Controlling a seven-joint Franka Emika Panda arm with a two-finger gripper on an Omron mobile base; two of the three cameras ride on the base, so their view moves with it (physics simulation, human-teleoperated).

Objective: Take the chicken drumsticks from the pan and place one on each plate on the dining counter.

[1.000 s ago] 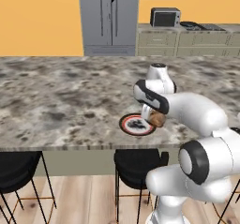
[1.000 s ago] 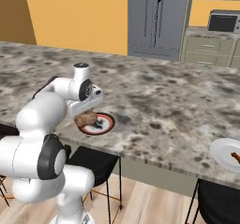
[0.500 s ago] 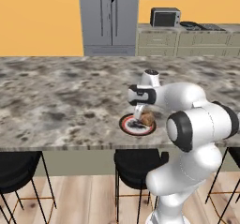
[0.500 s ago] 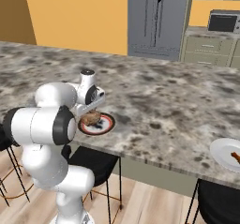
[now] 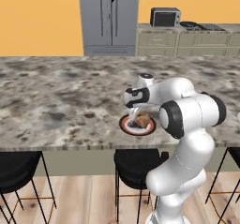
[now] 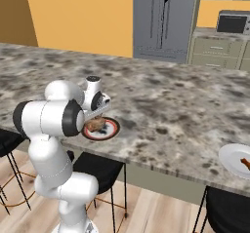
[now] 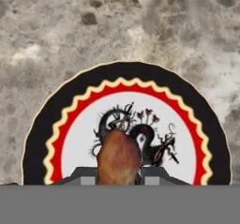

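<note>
Hand view: the gripper (image 7: 119,183) looks straight down on a round plate with a black rim (image 7: 56,110), a red scalloped band and a pale centre bearing a dark drawing. Its two fingers pinch an orange-brown chicken drumstick (image 7: 118,160) between them, held over the middle of that plate, most likely so that it lands inside the rim when let go.

Left base view: the white arm (image 5: 187,115) bends low over the speckled granite dining counter (image 5: 56,96), and the plate (image 5: 126,124) lies near the counter's front edge, above a black stool (image 5: 136,162).

Right base view: a second, plain pale plate (image 6: 234,154) sits on the same counter, well apart from the red-banded plate, and carries another drumstick (image 6: 246,164).

Counted: two plates, two drumsticks, one on the pale plate and one in the gripper.
</note>
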